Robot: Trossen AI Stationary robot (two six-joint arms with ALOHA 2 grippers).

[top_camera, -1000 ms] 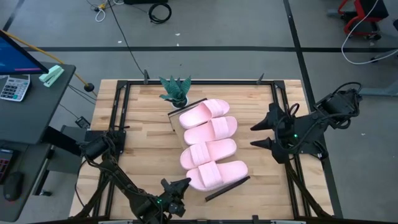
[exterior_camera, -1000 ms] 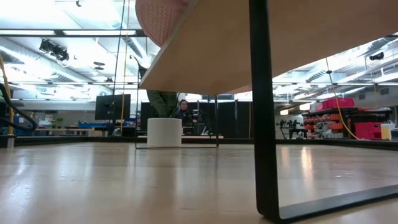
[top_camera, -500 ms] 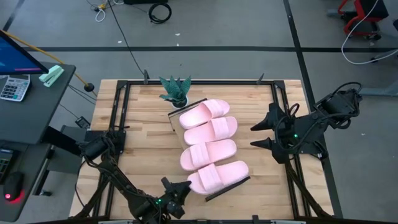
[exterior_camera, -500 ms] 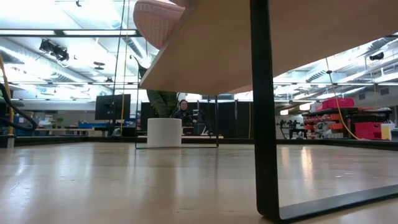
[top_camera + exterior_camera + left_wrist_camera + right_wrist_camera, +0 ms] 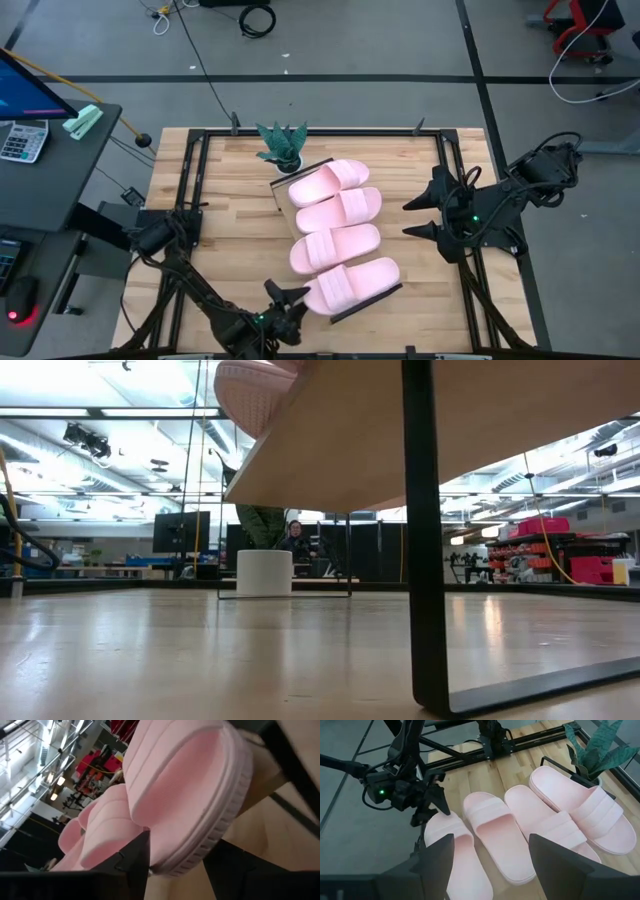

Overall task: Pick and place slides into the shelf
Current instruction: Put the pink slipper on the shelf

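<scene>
Several pale pink slides [image 5: 335,230] lie side by side on the light-wood shelf [image 5: 283,196], which stands slantwise on the table. The nearest slide [image 5: 348,283] juts over the shelf's edge, and the low view shows its sole [image 5: 255,395] from below. My left gripper [image 5: 297,294] is open at that slide's jutting end [image 5: 200,835]. One finger [image 5: 136,860] is over the footbed and the other [image 5: 227,870] is under the sole. My right gripper [image 5: 412,217] hovers open by the table's right edge, apart from the slides. My left gripper comes level from the table's near-left side, with its fingers on either side of the nearest slide's jutting end [image 5: 175,862]. I cannot tell whether they touch it. The slide lies on the shelf.
A potted plant [image 5: 283,148] stands at the shelf's far end, its white pot [image 5: 265,572] on the tabletop. The shelf's black leg [image 5: 422,560] rises close in the low view. A black frame [image 5: 195,160] runs around the table. A person [image 5: 295,538] sits far behind.
In the low view, the nearest slide's jutting end sank a little lower between one second and half a second ago. It has lain still since. My left gripper stays at that end with only a slight shift.
</scene>
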